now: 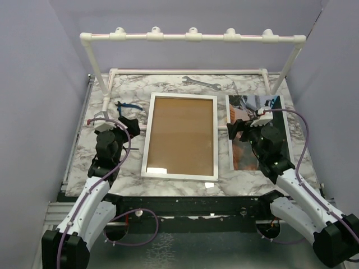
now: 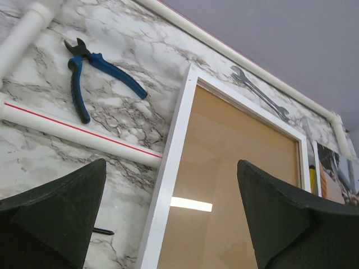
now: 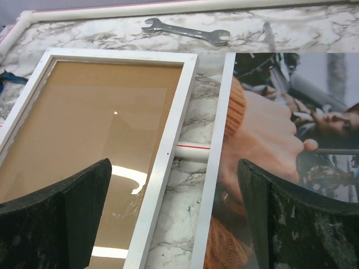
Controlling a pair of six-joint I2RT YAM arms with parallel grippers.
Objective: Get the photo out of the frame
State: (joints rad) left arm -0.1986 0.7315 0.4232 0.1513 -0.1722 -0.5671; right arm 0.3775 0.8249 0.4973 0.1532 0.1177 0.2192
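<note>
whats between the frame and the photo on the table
A narrow strip of marble tabletop, crossed by a white pipe with a red stripe, separates the frame and the photo; the right wrist view shows it.

Overhead, the right arm [image 1: 272, 148] is covering the middle of the photo [image 1: 240, 106]; in the left wrist view, the frame [image 2: 168, 185] is running off the bottom edge.

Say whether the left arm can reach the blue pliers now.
Probably yes: the blue pliers lie uncovered just beyond the open left gripper, with only a low white pipe between them.
</note>
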